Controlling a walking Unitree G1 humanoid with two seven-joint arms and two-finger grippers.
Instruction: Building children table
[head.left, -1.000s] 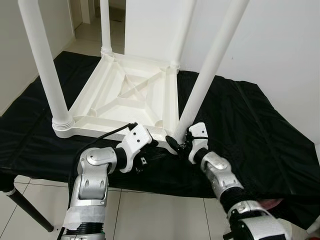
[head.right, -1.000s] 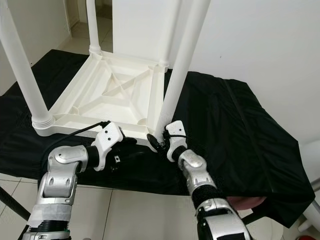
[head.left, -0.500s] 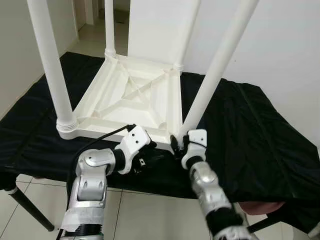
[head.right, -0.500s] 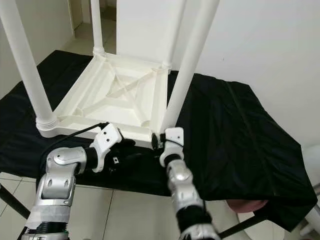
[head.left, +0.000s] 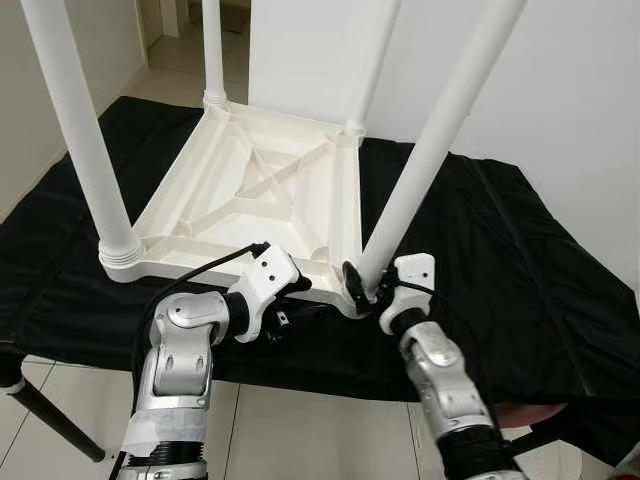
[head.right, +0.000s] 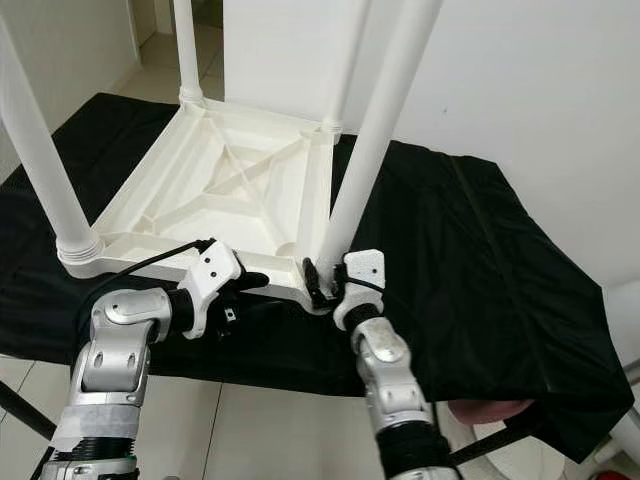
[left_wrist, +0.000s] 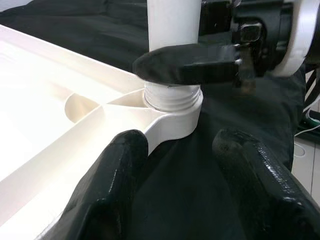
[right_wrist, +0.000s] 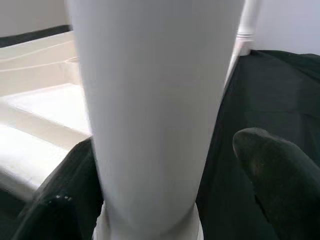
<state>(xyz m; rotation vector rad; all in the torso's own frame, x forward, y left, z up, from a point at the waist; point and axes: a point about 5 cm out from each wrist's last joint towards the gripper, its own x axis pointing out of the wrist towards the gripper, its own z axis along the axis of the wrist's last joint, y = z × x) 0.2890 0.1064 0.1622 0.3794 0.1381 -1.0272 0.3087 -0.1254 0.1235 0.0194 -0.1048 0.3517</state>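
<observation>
White tabletop (head.left: 250, 195) lies upside down on our black cloth (head.left: 500, 250), our right gripper (head.left: 365, 290) spread around the base of its near-right leg (head.left: 430, 150), our left gripper (left_wrist: 185, 165) spread beside that corner's socket (left_wrist: 172, 107).

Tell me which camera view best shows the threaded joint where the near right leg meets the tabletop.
The left wrist view: the threaded joint sits close up, its ridges plain above the socket, with the right gripper around the leg. The right wrist view shows mostly leg; in the eye views the joint is small and partly hidden.
</observation>
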